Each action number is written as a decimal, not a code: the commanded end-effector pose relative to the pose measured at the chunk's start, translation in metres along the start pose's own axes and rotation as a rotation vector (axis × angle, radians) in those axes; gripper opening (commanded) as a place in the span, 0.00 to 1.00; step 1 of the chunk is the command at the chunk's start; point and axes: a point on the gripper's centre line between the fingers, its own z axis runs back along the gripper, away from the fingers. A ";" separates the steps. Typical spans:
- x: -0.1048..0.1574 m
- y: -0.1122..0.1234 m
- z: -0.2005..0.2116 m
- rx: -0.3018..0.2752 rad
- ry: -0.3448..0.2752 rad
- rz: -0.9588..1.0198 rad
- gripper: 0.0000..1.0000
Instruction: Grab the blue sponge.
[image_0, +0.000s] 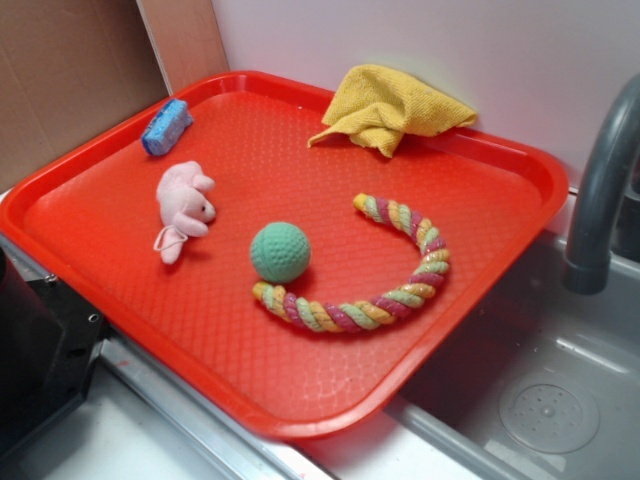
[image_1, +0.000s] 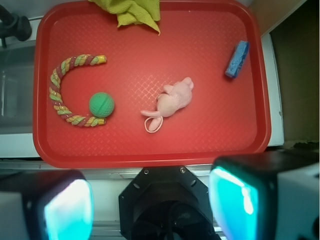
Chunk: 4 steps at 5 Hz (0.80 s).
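The blue sponge was noted on the red tray, close to the rim; in the wrist view it sat at about 2 o'clock from the tray centre, lying flat and apart from everything else. The pink plush toy was near it toward the tray middle, with the green ball further on, partly ringed by the striped rope toy. A yellow cloth was bunched at the far edge.

The gripper was seen only in the wrist view, at 6 o'clock, off the tray's near edge and well apart from the sponge. Its fingers were spread wide, with nothing between them.

Handling was judged as follows: the sponge looked light, soft and compressible, with a rough speckled surface unlikely to slip. A hold across the short width, at mid-length, was considered best. The nearby raised rim was flagged as a possible obstruction to one finger.
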 end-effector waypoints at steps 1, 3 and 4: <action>0.000 0.000 0.000 0.000 0.000 0.000 1.00; 0.015 0.066 -0.063 0.054 -0.152 0.282 1.00; 0.025 0.107 -0.087 0.023 -0.179 0.400 1.00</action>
